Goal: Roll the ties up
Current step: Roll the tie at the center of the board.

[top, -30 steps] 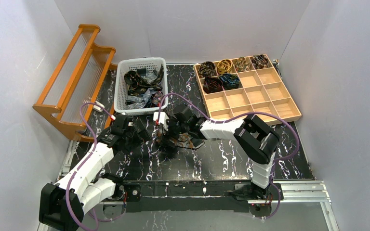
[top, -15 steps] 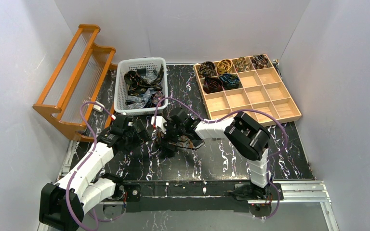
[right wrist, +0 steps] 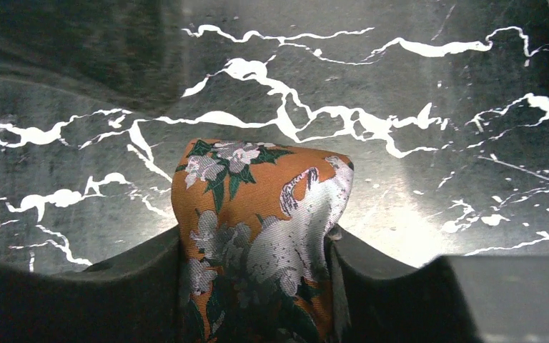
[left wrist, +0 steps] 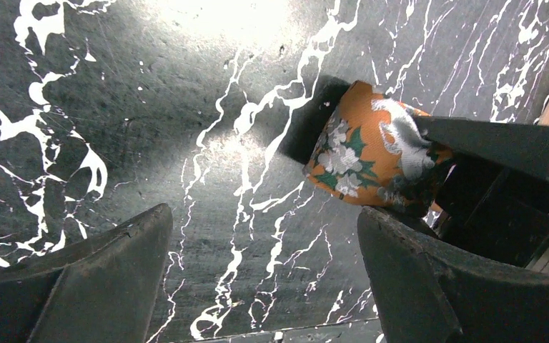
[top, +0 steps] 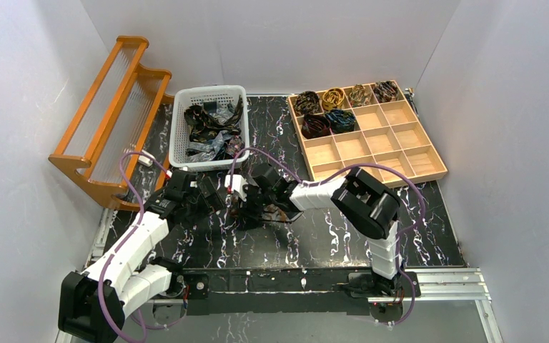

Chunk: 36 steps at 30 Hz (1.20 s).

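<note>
Orange floral tie pinched in the right tool; left tool spread wide just beside it.

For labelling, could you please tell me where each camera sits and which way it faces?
Top external: above and behind, looking down on the black marbled table; left arm and right arm show.
Left wrist: faces down at the table; open left gripper frames it.
Right wrist: faces down; right gripper clamps the orange floral fabric tie.
Both wrist views share that tie.
</note>
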Tool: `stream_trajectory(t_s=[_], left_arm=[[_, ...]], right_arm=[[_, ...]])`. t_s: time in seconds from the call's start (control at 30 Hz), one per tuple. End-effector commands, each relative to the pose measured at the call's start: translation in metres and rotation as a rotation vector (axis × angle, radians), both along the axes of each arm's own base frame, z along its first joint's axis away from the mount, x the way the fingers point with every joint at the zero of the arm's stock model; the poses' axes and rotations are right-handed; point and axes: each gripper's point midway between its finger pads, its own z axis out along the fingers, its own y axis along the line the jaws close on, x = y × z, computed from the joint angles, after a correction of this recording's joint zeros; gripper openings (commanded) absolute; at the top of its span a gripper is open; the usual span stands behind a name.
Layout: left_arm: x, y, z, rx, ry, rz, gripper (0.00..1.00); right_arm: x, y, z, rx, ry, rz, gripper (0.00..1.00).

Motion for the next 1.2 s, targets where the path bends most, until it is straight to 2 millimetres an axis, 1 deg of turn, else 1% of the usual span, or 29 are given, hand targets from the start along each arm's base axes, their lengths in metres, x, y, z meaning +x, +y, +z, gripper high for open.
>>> stream_trajectory(t_s=[0.0,0.1,0.23,0.3,0.37,0.43,0.5,0.6,0.63,0.7,0.77,0.8,0.83,0.9,0.93,1.0,1.03,1.07,1.13,1.17], left_arm=[[-0.007,-0.005,-0.004,-0.036,0.015,-0.013,0.98],[-0.011,-0.006,-0.006,-0.05,0.018,-0.015,0.98],[-0.018,-0.01,-0.009,-0.082,0.025,-0.025,0.98],[-0.021,-0.012,-0.01,-0.104,0.021,-0.023,0.98],[-0.021,-0.015,-0.01,-0.129,0.012,-0.02,0.98],[-0.021,-0.017,-0.009,-0.146,0.003,-0.019,0.98],[-0.021,-0.019,-0.009,-0.153,0.003,-0.023,0.98],[-0.02,-0.018,-0.009,-0.15,0.004,-0.023,0.98],[-0.019,-0.019,-0.009,-0.151,0.0,-0.022,0.98],[-0.017,-0.019,-0.009,-0.152,-0.008,-0.023,0.98],[-0.014,-0.021,-0.008,-0.162,-0.019,-0.034,0.98],[-0.013,-0.023,-0.008,-0.167,-0.023,-0.042,0.99],[-0.013,-0.024,-0.009,-0.171,-0.025,-0.05,0.98],[-0.011,-0.026,-0.01,-0.176,-0.029,-0.063,0.98],[-0.011,-0.027,-0.011,-0.175,-0.029,-0.068,0.98],[-0.01,-0.028,-0.012,-0.178,-0.031,-0.077,0.98],[-0.009,-0.028,-0.012,-0.177,-0.032,-0.08,0.98],[-0.008,-0.029,-0.011,-0.177,-0.035,-0.083,0.98],[-0.008,-0.029,-0.012,-0.176,-0.04,-0.083,0.99],[-0.007,-0.029,-0.012,-0.176,-0.041,-0.082,0.98]], right_arm=[[-0.053,-0.029,-0.033,-0.129,0.132,0.023,0.53],[-0.075,-0.033,-0.032,-0.132,0.16,0.029,0.54],[-0.089,-0.032,-0.027,-0.125,0.154,0.047,0.59],[-0.088,-0.03,-0.024,-0.129,0.142,0.055,0.65],[-0.085,-0.026,-0.017,-0.125,0.123,0.057,0.76],[-0.08,-0.018,-0.001,-0.089,0.099,0.052,0.89],[-0.075,-0.012,0.026,-0.027,0.078,0.026,0.98],[-0.072,-0.008,0.069,0.082,0.059,-0.017,0.99],[-0.071,-0.009,0.083,0.119,0.062,-0.05,0.99],[-0.065,-0.017,0.104,0.189,0.07,-0.151,0.99],[-0.058,-0.033,0.113,0.234,0.102,-0.29,0.99],[-0.053,-0.042,0.118,0.259,0.133,-0.381,0.99],[-0.044,-0.052,0.12,0.281,0.177,-0.513,0.99],[-0.029,-0.078,0.119,0.289,0.328,-0.823,0.99],[-0.027,-0.09,0.115,0.278,0.413,-0.946,0.99],[-0.032,-0.105,0.107,0.27,0.601,-1.097,0.99],[-0.039,-0.107,0.103,0.273,0.682,-1.118,0.99],[-0.047,-0.104,0.104,0.29,0.757,-1.1,0.99],[-0.055,-0.099,0.102,0.326,0.856,-1.076,0.98],[-0.056,-0.099,0.099,0.331,0.89,-1.082,0.94]])
